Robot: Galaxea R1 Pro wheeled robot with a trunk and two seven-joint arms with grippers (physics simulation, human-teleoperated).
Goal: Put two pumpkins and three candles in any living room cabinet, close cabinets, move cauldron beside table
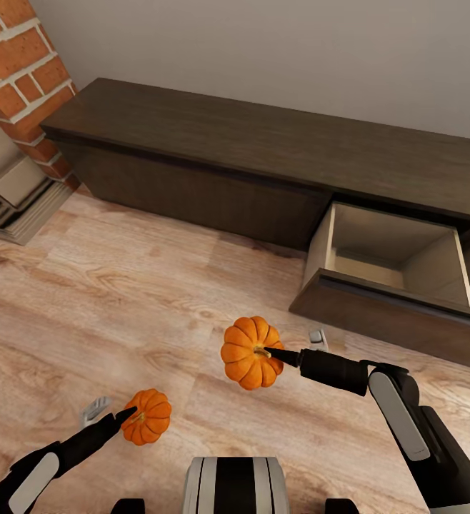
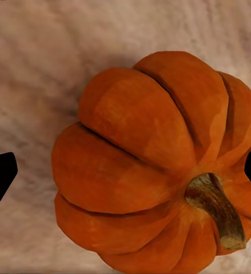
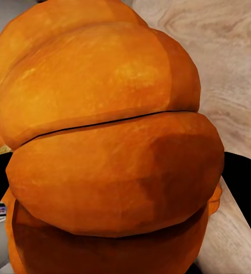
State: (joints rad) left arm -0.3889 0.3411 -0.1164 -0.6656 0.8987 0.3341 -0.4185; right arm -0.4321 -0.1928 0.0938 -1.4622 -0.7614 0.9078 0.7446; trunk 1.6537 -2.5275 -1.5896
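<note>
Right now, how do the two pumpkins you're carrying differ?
The right pumpkin looks larger in the head view and sits nearer the open drawer; the left pumpkin looks smaller and sits lower in the view, farther from it. The left pumpkin's stem faces its wrist camera; the right shows ribs. Both are orange, ribbed, held between fingers.

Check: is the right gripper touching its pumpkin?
Touching. Head view shows the right gripper fingertip pressed into the pumpkin, held above the floor.

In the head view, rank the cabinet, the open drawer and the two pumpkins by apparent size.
1. cabinet
2. open drawer
3. pumpkin in the right gripper
4. pumpkin in the left gripper

The pumpkins' difference may come from nearness to the camera.
</note>
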